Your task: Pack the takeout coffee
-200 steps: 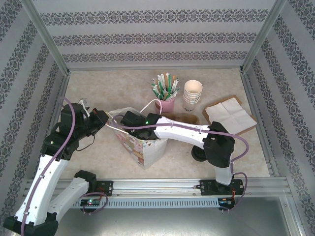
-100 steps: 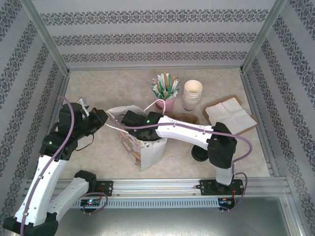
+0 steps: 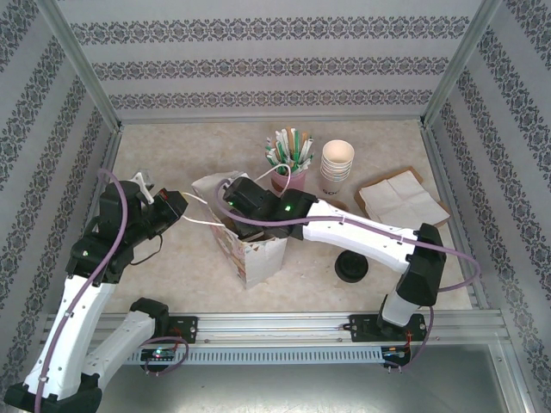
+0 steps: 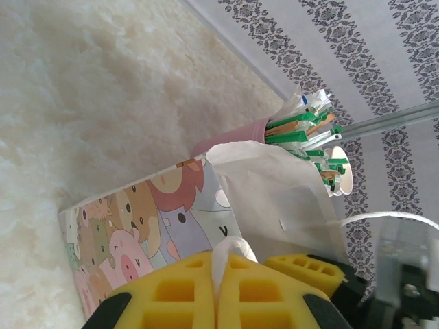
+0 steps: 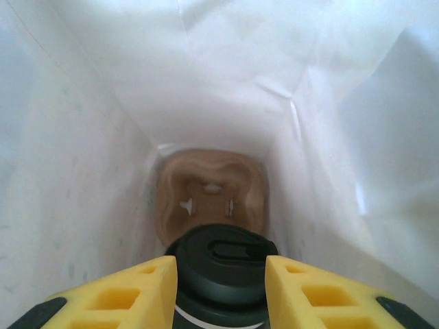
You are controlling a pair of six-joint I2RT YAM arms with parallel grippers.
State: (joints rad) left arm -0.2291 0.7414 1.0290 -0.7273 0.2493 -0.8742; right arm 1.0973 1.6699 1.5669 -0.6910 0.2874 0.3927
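Seating the takeout coffee [image 5: 221, 264]
The right gripper [image 5: 221, 284], having released it, should rise clear of the bag; left gripper [image 4: 218, 295] pinches the bag handle [image 4: 228, 253].

bag [image 5: 68, 137] walls hem right claw [image 5: 219, 269] both sides | carrier [image 5: 209, 185] on bag floor | bag mouth open above

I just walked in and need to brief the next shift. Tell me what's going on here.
The right gripper has released a black-lidded coffee cup down inside a cartoon-printed paper bag, with the brown cardboard carrier lying at the bag's bottom. The left gripper pinches the bag's white handle, pulled off to the side. A second lidded cup stands on the table to the right of the bag, not yet packed.
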